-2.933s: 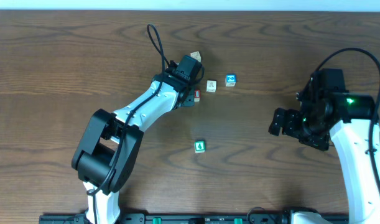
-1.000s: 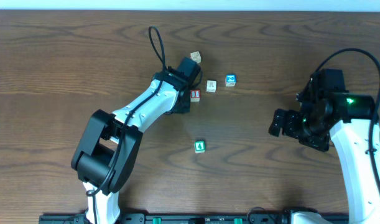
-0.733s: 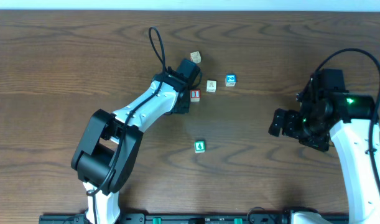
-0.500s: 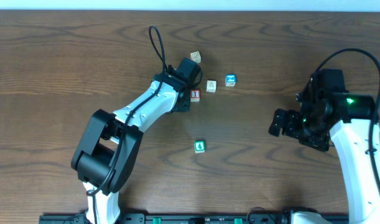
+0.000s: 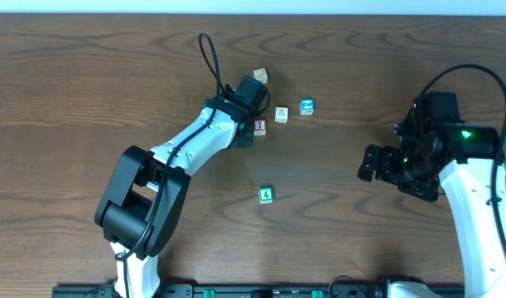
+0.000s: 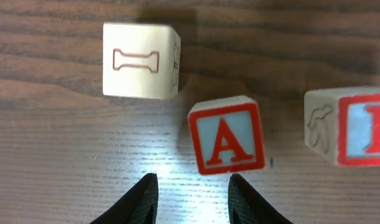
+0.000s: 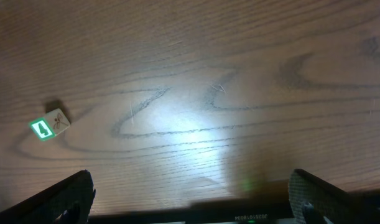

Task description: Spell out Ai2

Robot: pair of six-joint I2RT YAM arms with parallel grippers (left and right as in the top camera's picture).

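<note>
In the left wrist view the red-framed "A" cube lies on the table just beyond my left gripper. Its jaws stand a cube's width apart with only wood between them. The red-framed "I" cube is cut by the right edge. In the overhead view the "I" cube lies just right of the left gripper, and the arm's end hides the "A". The blue "2" cube sits further right. My right gripper hovers far right, open and empty.
A pale cube with an outlined "I" lies up-left of the "A". Two pale cubes lie near the row. A green-framed cube sits alone nearer the front. The black rail runs along the table's front edge.
Since the oldest frame my left gripper has drawn back a little from the red-framed cube, which now shows in full. Nothing has moved over the last second.
</note>
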